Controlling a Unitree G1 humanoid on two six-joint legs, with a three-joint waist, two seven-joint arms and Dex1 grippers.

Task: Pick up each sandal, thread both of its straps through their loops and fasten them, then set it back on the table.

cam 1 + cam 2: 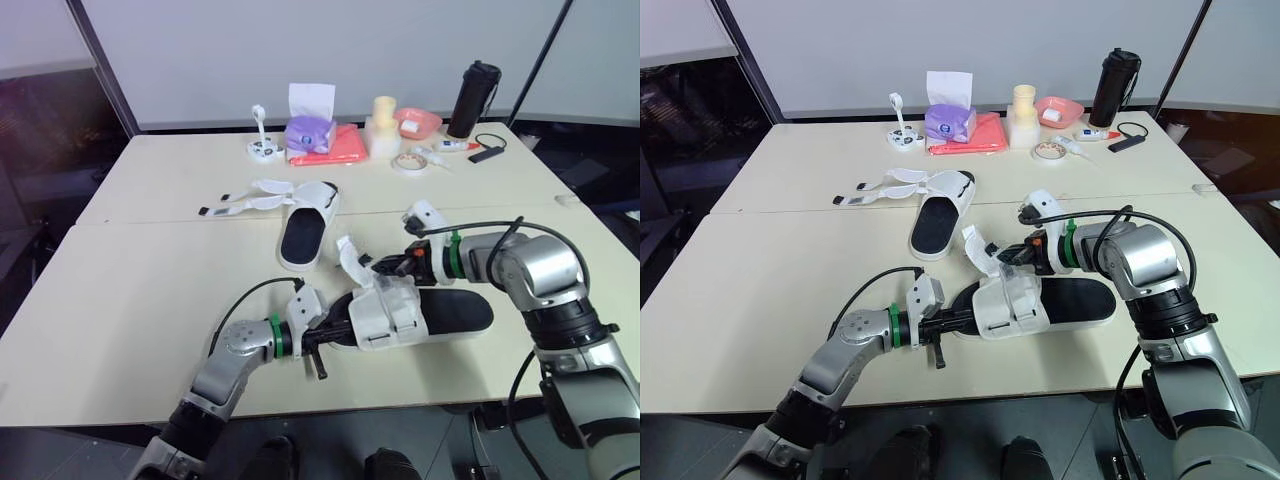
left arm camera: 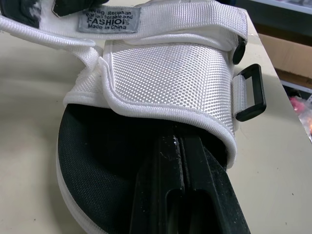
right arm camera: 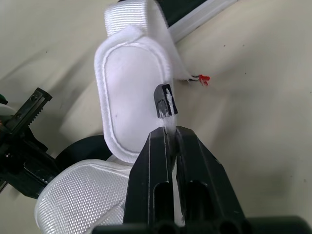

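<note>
The near sandal point(image 1: 440, 315), black sole with a white mesh upper point(image 1: 385, 312), lies on the table in front of me. My left gripper point(image 1: 325, 337) is at its toe end, fingers shut and lying on the footbed, tips tucked under the upper point(image 2: 165, 83); whether they pinch anything is hidden. A black loop point(image 2: 251, 92) hangs at the upper's side. My right gripper point(image 3: 168, 129) is shut on the tip of a white strap point(image 3: 131, 102) raised above the upper. The far sandal point(image 1: 305, 228) lies farther back, its straps point(image 1: 245, 203) undone and splayed to the left.
Along the back edge stand a black bottle point(image 1: 473, 98), a pink bowl point(image 1: 418, 122), a tape roll point(image 1: 409, 162), a purple tissue box point(image 1: 310, 130) and a red cloth point(image 1: 335, 148). Bare tabletop point(image 1: 130, 300) lies to the left.
</note>
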